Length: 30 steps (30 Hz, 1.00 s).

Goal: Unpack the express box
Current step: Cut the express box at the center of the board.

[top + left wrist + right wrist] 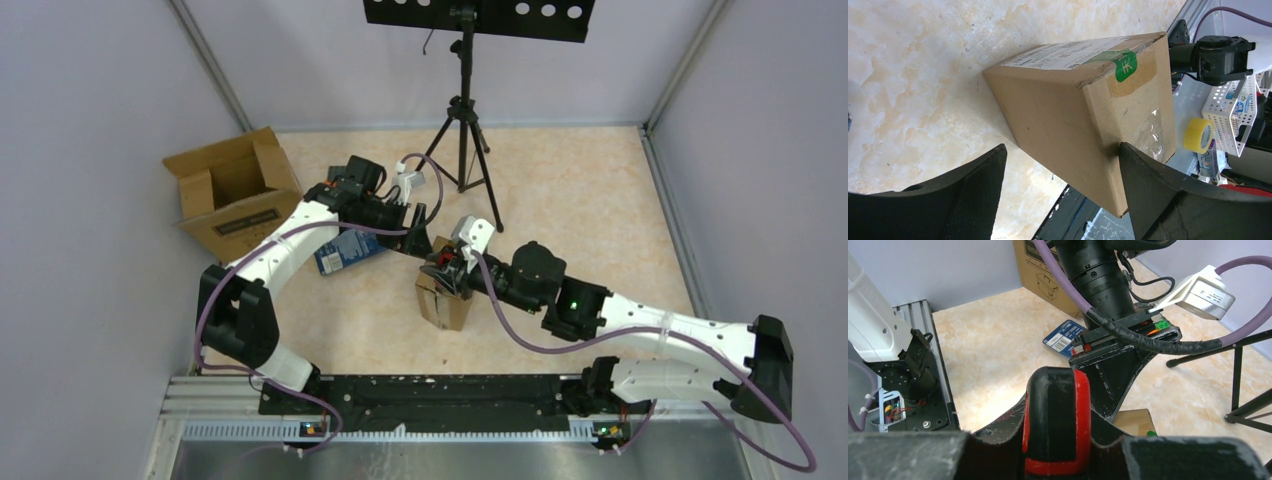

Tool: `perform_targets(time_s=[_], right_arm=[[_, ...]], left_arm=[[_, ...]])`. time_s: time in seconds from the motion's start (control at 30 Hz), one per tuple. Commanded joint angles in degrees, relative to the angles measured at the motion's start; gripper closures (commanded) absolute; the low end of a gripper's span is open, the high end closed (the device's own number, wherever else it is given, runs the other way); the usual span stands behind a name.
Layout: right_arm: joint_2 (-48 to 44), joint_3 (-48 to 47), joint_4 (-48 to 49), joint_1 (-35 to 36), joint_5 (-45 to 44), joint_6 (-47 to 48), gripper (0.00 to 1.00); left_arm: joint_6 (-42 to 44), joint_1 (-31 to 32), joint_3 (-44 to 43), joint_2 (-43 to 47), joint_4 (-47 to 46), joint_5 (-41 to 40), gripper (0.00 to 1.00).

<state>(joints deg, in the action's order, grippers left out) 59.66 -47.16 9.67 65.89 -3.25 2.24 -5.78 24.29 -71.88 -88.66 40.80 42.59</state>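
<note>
Express box (1073,115) sits sealed on the marbled table (580,200), a white label (1063,54) on one face and a green sticker (1124,65) over the brown tape at its edge. The left gripper (1060,149) hangs just beyond the box with its jaws spread wide and nothing held. One finger (973,185) is off to one side of the box, the other in front of its taped end; whether that one touches the cardboard cannot be told. The right gripper (1048,462) is right over the box, closed on a black-and-red tool (1057,405) that stands up between its pads. A blue packet (345,255) lies flat to the box's left. Farther off that way, close beside the packet, stands an open carton (232,190). A black tripod (465,130) stands behind the box.
</note>
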Motion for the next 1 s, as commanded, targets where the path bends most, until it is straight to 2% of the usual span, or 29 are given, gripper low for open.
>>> perform_targets(time_s=[0.0, 0.47, 0.97], right_arm=[[-2.2, 1.5, 2.0, 0.4, 1.1, 1.9, 1.00], [-3.2, 5.9, 3.5, 0.4, 3.0, 2.0, 1.00], [2.0, -0.5, 6.4, 0.3, -2.3, 1.1, 1.00]], left_arm=[[3.0, 0.0, 1.1, -1.6, 1.7, -3.2, 0.16], [2.9, 0.0, 0.6, -2.1, 1.9, -2.8, 0.16], [-0.4, 0.1, 3.9, 0.3, -0.1, -1.4, 0.16]])
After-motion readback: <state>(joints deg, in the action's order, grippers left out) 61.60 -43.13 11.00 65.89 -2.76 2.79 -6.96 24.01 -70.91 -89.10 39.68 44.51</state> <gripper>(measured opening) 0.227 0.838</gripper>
